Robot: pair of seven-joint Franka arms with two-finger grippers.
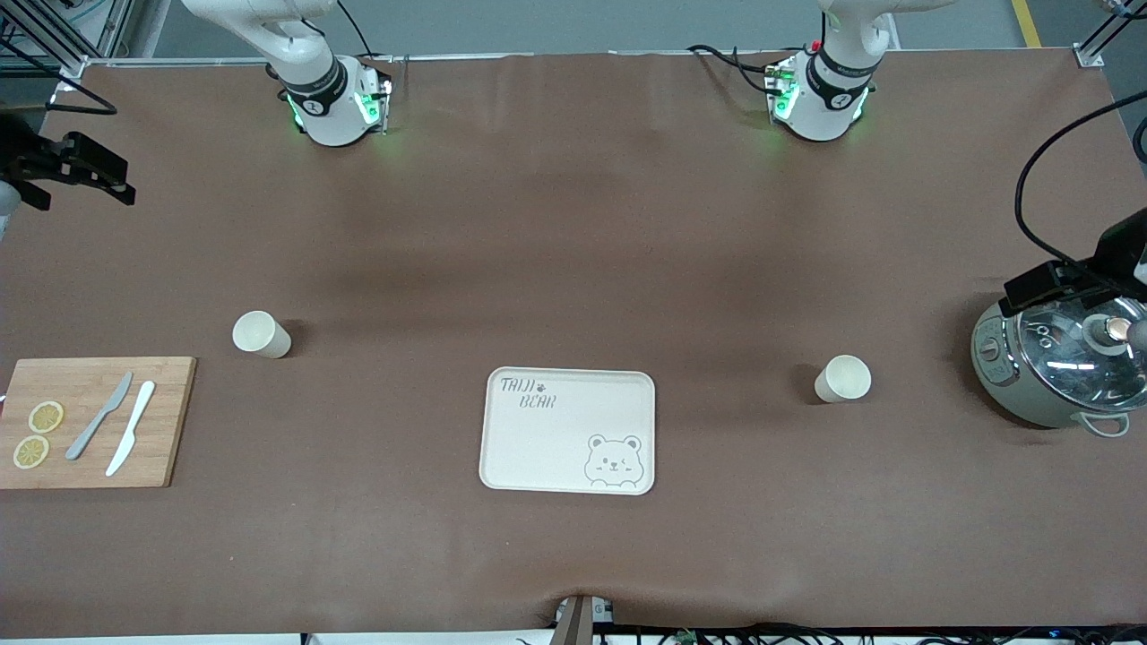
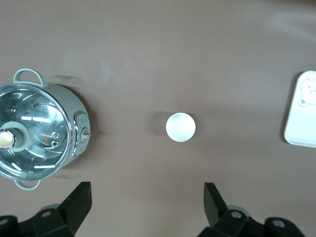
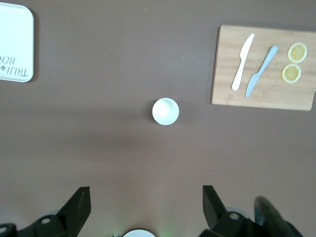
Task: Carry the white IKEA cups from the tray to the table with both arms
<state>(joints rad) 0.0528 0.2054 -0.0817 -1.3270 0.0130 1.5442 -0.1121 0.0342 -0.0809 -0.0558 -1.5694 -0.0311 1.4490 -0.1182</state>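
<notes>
Two white cups stand upright on the brown table. One cup (image 1: 261, 334) is toward the right arm's end and shows in the right wrist view (image 3: 165, 111). The other cup (image 1: 843, 378) is toward the left arm's end and shows in the left wrist view (image 2: 180, 127). The bear-print tray (image 1: 564, 448) lies between them, a little nearer the camera. My left gripper (image 2: 147, 197) is open and empty, high over the table near the cooker. My right gripper (image 3: 146, 200) is open and empty, high over the table near its own base.
A wooden cutting board (image 1: 170, 403) with two knives and two lemon slices lies at the right arm's end. A grey-green cooker (image 1: 1048, 358) with a glass lid stands at the left arm's end. The tray's edge shows in both wrist views.
</notes>
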